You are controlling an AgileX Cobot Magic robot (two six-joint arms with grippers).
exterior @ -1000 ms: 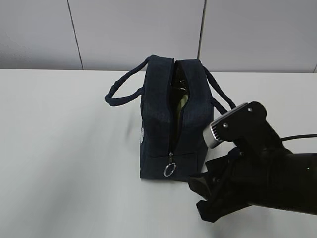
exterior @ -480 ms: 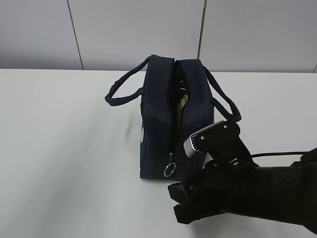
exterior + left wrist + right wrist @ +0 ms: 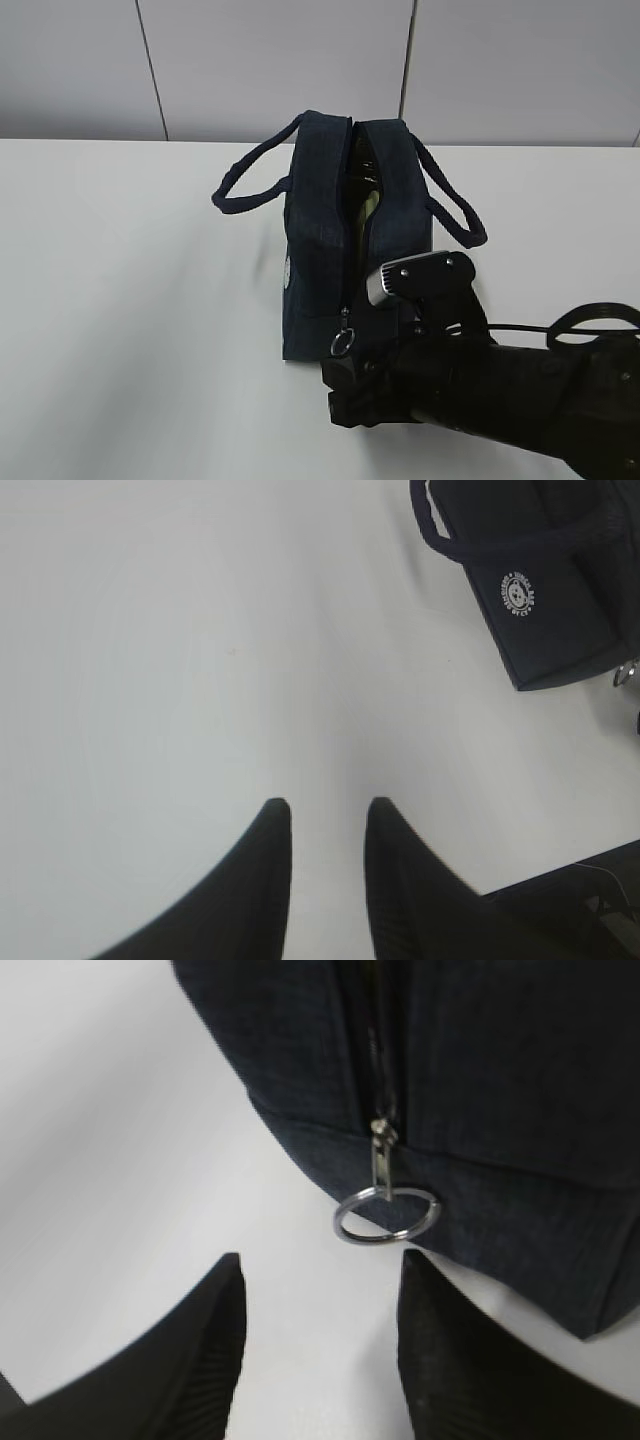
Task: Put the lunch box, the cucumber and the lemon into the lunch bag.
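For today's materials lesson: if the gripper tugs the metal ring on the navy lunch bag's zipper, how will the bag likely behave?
The lunch bag looks like soft fabric, so its end wall would probably flex. It stands tall and narrow, so it may tip or slide. The ring pull hangs loose and thin, so it could swing between the right gripper's open fingers.

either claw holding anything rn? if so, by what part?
Nothing held. Right claw is open just short of the ring pull on the lunch bag; left claw is empty over the table.
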